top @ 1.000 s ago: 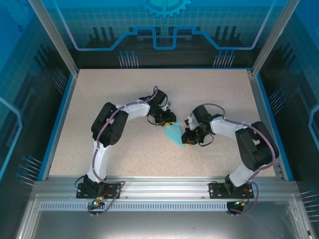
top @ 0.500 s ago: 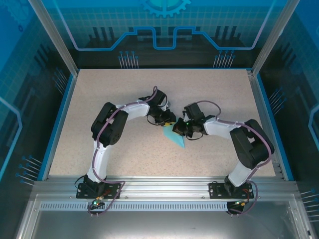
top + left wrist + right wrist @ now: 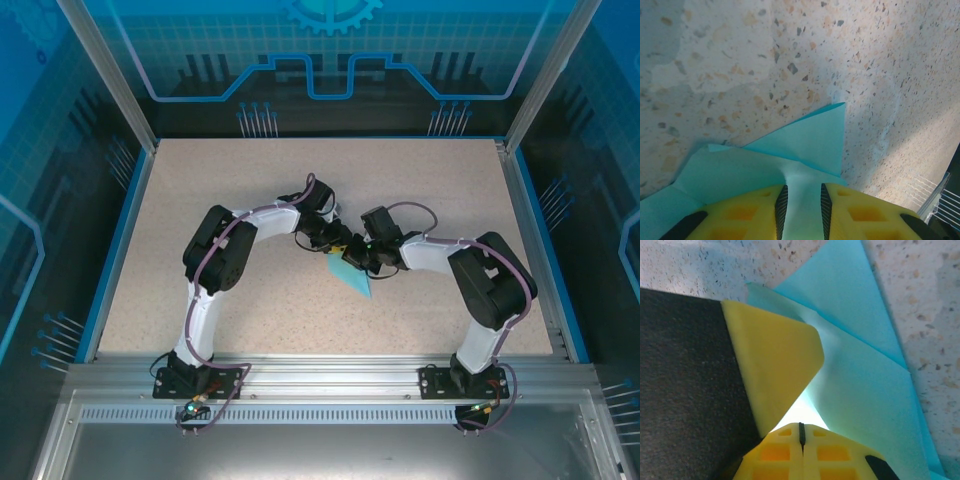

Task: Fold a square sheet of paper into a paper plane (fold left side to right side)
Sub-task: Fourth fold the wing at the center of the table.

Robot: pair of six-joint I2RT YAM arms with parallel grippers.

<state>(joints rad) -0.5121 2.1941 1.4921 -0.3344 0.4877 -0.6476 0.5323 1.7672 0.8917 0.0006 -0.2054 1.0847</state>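
The light-blue paper (image 3: 353,279) lies mid-table, folded into a narrow pointed shape with its tip toward the near right. My left gripper (image 3: 339,248) sits on its wide far end. In the left wrist view the paper (image 3: 810,142) runs beneath the two yellow fingers, with a gap between the black pads, so the left gripper (image 3: 803,192) is part open over it. My right gripper (image 3: 360,262) is shut, pads meeting in a line, tip (image 3: 801,426) low over the paper (image 3: 865,390), right beside the left gripper's yellow finger (image 3: 775,365). Nothing shows between its pads.
The speckled beige table (image 3: 220,190) is ringed by a blue rim and aluminium posts. Both arms bend inward and their wrists nearly meet over the paper.
My right gripper has swung left and slightly away from me, from the paper's right edge to just beside the left gripper. It now covers more of the paper. The left arm held still.
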